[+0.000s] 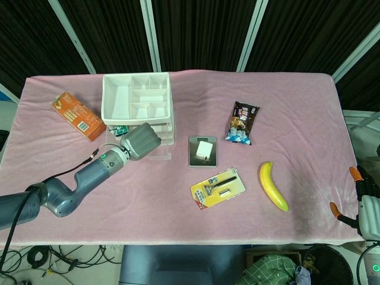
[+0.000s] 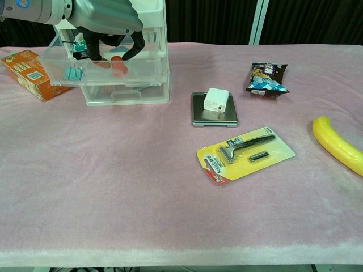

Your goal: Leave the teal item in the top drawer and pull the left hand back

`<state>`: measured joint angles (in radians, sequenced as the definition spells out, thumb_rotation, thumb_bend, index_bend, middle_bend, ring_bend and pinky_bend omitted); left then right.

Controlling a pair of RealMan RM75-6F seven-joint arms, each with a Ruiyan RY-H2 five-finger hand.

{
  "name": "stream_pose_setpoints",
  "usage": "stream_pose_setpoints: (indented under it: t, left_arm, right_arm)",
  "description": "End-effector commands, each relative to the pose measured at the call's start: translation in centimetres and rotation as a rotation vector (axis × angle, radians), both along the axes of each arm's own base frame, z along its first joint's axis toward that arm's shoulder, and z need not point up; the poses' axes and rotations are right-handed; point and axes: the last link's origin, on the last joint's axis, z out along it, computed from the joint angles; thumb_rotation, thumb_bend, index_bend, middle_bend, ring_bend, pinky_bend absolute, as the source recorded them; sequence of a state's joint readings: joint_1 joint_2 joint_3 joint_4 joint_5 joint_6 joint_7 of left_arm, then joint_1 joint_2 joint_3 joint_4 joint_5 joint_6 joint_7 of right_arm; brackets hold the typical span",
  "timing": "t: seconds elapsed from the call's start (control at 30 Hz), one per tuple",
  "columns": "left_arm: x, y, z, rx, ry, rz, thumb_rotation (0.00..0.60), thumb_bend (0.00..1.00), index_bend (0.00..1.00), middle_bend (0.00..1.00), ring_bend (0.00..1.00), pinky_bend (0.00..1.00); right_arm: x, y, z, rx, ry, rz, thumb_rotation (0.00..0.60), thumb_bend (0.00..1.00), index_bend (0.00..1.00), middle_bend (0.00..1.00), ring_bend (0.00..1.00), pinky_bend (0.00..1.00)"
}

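Observation:
The teal item point(image 1: 122, 129) lies in the pulled-out clear top drawer point(image 2: 144, 76) of the white drawer unit point(image 1: 136, 98). In the chest view the teal item point(image 2: 73, 72) sits at the drawer's left end. My left hand point(image 1: 141, 141) hovers over the drawer's right part. Seen from the chest, the left hand point(image 2: 105, 22) has its fingers point(image 2: 137, 45) spread and pointing down into the drawer, apart from the teal item and holding nothing. My right hand point(image 1: 368, 211) hangs off the table's right edge, fingers apart and empty.
An orange box point(image 1: 78, 116) lies left of the drawer unit. A white charger on a grey scale point(image 1: 203, 151), a razor pack point(image 1: 218, 187), a snack bag point(image 1: 242, 123) and a banana point(image 1: 272, 185) lie to the right on the pink cloth.

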<state>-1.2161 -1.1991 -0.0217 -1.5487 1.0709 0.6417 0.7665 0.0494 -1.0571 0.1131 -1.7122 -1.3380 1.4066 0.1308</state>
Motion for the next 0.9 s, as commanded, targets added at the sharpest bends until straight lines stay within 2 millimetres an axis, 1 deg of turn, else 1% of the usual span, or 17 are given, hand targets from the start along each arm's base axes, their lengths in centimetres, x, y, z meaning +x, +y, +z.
stream_pose_setpoints:
  t: [0.03, 0.9]
  left_arm:
    - [-0.05, 0.01, -0.01, 0.0, -0.002, 0.004, 0.6, 0.27, 0.49, 1.0, 1.0, 1.0]
    - [0.16, -0.11, -0.12, -0.003, -0.024, 0.015, 0.6, 0.27, 0.49, 1.0, 1.0, 1.0]
  right_arm:
    - [0.0, -0.02, 0.01, -0.001, 0.0, 0.0, 0.6, 0.21, 0.0, 0.0, 0.0, 0.12]
    - [-0.01, -0.01, -0.02, 0.0, 0.003, 0.0, 0.6, 0.21, 0.0, 0.0, 0.0, 0.12]
